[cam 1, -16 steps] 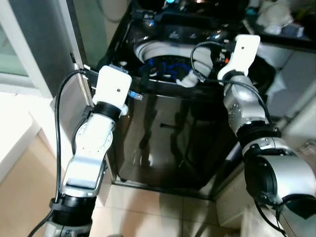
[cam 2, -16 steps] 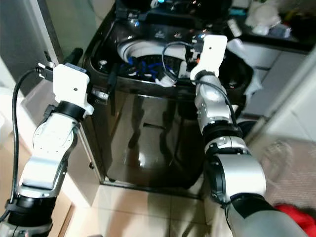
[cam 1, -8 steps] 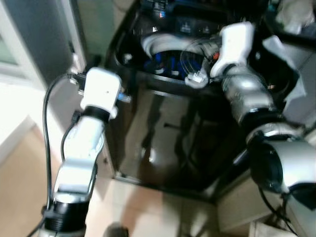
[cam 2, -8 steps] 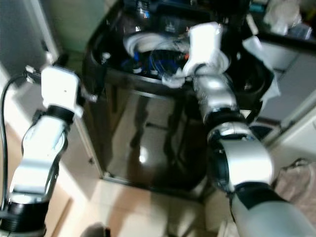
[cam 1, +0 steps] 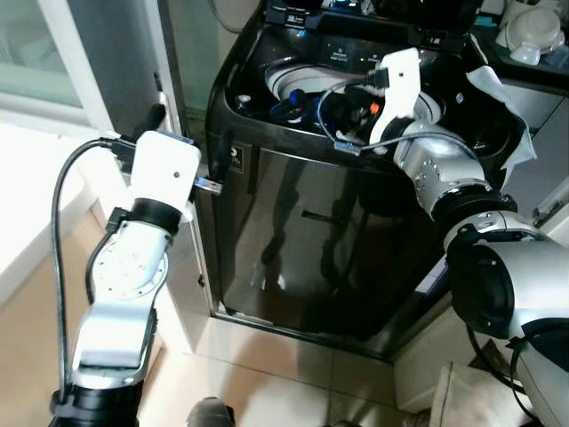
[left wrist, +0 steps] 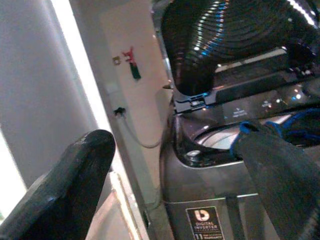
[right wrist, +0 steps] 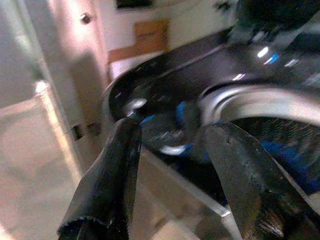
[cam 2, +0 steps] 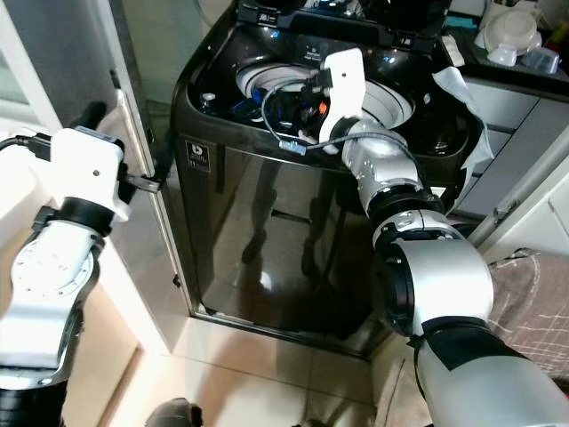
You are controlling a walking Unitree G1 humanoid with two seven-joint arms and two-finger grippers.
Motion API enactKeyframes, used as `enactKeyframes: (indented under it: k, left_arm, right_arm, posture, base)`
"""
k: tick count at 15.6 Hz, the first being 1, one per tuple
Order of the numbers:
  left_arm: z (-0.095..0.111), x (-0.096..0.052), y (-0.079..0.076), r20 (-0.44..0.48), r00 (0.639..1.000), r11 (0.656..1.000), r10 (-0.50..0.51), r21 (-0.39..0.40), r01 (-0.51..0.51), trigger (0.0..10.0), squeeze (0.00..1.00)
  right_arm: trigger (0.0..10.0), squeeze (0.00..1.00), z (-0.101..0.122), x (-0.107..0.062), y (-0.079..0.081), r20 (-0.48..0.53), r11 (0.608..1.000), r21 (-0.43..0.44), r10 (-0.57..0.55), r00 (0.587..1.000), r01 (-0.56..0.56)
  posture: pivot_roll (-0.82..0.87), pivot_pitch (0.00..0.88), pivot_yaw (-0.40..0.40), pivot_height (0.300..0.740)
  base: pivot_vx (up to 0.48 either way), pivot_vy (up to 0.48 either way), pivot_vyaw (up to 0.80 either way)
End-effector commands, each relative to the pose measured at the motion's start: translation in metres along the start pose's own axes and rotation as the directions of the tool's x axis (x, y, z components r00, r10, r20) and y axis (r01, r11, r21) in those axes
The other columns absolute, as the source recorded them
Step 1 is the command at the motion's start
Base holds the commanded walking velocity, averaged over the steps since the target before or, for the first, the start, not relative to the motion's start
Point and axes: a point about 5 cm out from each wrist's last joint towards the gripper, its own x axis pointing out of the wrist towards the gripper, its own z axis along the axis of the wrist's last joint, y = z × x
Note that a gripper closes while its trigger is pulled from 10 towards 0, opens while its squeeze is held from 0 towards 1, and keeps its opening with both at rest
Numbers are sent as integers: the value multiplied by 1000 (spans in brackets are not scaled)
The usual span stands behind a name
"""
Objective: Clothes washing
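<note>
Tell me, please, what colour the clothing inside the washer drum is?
Blue clothing, clearest in the right wrist view.

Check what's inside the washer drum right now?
Blue fabric lies in the washer drum, bunched at the robot's-left side of the opening. The right claw, open, hovers over the rim and its arm covers much of the drum; the bottom can't be seen.

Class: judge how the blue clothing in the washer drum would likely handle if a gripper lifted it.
The blue clothing lies bunched in the washing machine, so it is probably floppy and would drape. It looks light, and might snag on the drum rim.
</note>
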Motion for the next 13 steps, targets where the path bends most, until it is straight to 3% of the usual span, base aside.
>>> enactKeyframes:
  k: [1, 3, 8, 9, 11, 13]
  left_arm:
    - [2, -2, 0, -3, 1000, 1000, 13, 4, -13, 10000, 0]
    - [5, -8, -6, -9, 999, 999, 44, -30, -44, 10000, 0]
    - [4, -22, -10, -53, 997, 996, 61, -66, -64, 10000, 0]
    - [5, -24, -8, -56, 997, 996, 61, -62, -64, 10000, 0]
    - [5, -31, -2, -78, 996, 997, 53, -43, -57, 10000, 0]
    - [7, -32, 1, -83, 995, 998, 52, -40, -56, 10000, 0]
  right_arm:
    - [10000, 0, 7, 1, 1, 15, 998, 43, 40, 999, -41]
    - [10000, 0, -3, -3, -1, -74, 998, 22, 65, 995, -64]
    - [10000, 0, -25, -5, 1, -222, 997, -37, 53, 974, -63]
    - [10000, 0, -29, -5, 1, -231, 999, -34, 30, 972, -39]
    - [10000, 0, -33, -4, -4, -198, 990, -28, -141, 970, 139]
    - [10000, 0, -37, -3, -6, -184, 974, -4, -223, 957, 226]
  posture:
    - [231, 83, -127, 740]
    - [250, 86, -196, 740]
    - [296, 104, -207, 740]
    - [305, 109, -200, 740]
    - [345, 112, -166, 740]
    - [362, 107, -147, 740]
  base:
    - [0, 0, 0]
    - [0, 0, 0]
    - [0, 0, 0]
    - [0, 0, 0]
    - [0, 0, 0]
    - [0, 0, 0]
